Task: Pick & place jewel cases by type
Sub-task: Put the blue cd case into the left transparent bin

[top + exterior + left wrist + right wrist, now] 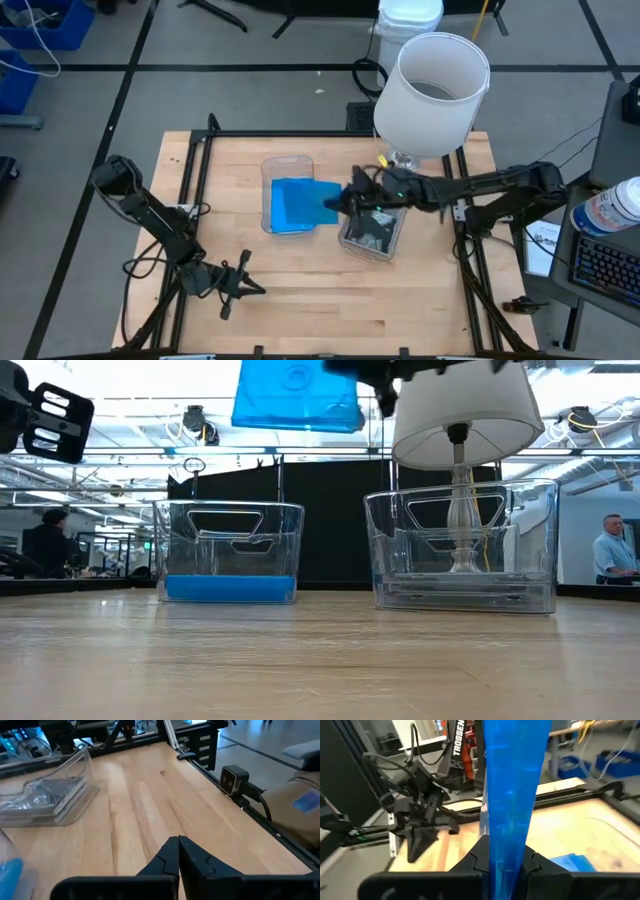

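A bright blue jewel case (297,395) hangs high over the left clear bin (230,550), with my right gripper (345,203) shut on it. That bin holds a flat stack of blue cases (230,588) on its floor. The right clear bin (465,545) holds clear and dark grey cases (372,232) lying flat. My left gripper (260,290) is shut and empty near the table's front left, pointing toward the right edge over bare wood. My right gripper pinches the blue case's right-hand end (502,845) between its two fingers, one on each broad face. The fingers come level from the table's right. The case stands on edge, its broad face toward the near edge, lifted clear above the bins.
A lamp with a wide white shade (432,90) stands at the far right behind the right bin. A black frame (200,140) rims the table. A small camera (232,780) sits on the near edge. Bare wood lies in front of both bins.
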Action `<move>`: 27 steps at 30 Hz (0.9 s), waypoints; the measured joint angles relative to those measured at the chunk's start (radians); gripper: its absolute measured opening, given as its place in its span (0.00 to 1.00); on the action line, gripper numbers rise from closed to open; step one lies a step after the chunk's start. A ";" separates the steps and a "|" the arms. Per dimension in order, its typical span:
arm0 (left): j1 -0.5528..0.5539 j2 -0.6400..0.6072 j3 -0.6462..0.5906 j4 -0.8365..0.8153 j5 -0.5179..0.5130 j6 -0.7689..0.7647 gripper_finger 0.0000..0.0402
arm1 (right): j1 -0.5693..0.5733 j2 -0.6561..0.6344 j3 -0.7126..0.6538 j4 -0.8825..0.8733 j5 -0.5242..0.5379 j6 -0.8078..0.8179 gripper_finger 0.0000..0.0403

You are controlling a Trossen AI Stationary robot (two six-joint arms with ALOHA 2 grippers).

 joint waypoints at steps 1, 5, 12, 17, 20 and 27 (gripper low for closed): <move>0.000 0.000 0.000 0.000 0.000 -0.008 0.02 | -0.012 0.021 0.031 -0.017 -0.030 0.011 0.04; -0.002 0.000 0.000 -0.010 0.000 -0.030 0.04 | -0.037 0.127 0.172 -0.127 -0.069 0.063 0.04; -0.002 0.000 0.000 -0.034 0.004 -0.026 0.05 | -0.101 0.325 0.495 -0.501 -0.063 0.241 0.05; -0.002 0.000 0.000 -0.057 0.007 -0.026 0.05 | -0.160 0.390 0.580 -0.541 -0.121 0.404 0.06; -0.002 0.000 0.000 -0.069 0.008 -0.028 0.05 | -0.200 0.422 0.581 -0.542 -0.217 0.543 0.04; -0.002 0.001 0.000 -0.092 0.010 -0.062 0.05 | -0.230 0.494 0.581 -0.542 -0.285 0.697 0.04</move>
